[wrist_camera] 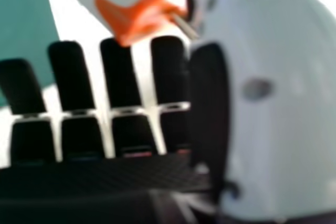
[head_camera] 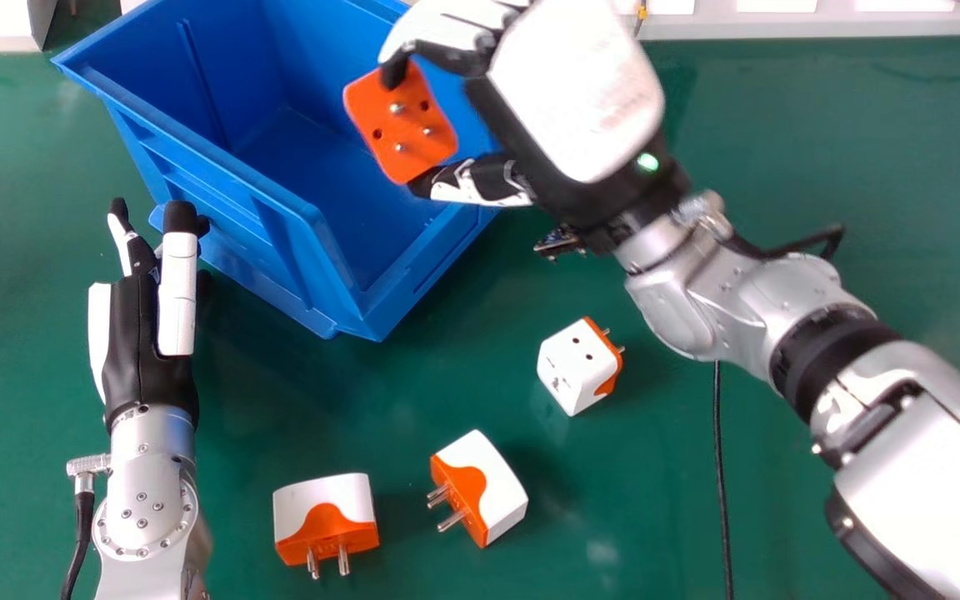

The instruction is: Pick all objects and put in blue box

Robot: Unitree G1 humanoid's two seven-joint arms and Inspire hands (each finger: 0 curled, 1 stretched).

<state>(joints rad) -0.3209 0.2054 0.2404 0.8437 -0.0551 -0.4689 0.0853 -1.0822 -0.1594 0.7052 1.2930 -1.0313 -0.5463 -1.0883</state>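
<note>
The adapter (head_camera: 401, 125) is pinched by the right hand (head_camera: 576, 92) over the blue box (head_camera: 313, 158); it should be lowered gently inside, then released.

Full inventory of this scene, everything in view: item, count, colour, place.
Plug adapters, loose: 3, white and orange, on the table, nearer the robot than the box
Plug adapter, held: 1, orange prong face showing, in the right robot hand, in line with the box opening
Box: 1, blue, far side of table, left of centre
Table: 1, green, under everything
Cable: 1, black, on the table, right of the loose adapters
Pale surface: 1, whitish, beyond the table's far edge
Left robot hand: 1, black and white, left side
Right robot hand: 1, black and white, upper centre
Forearms: 2, silver, one behind each hand
</note>
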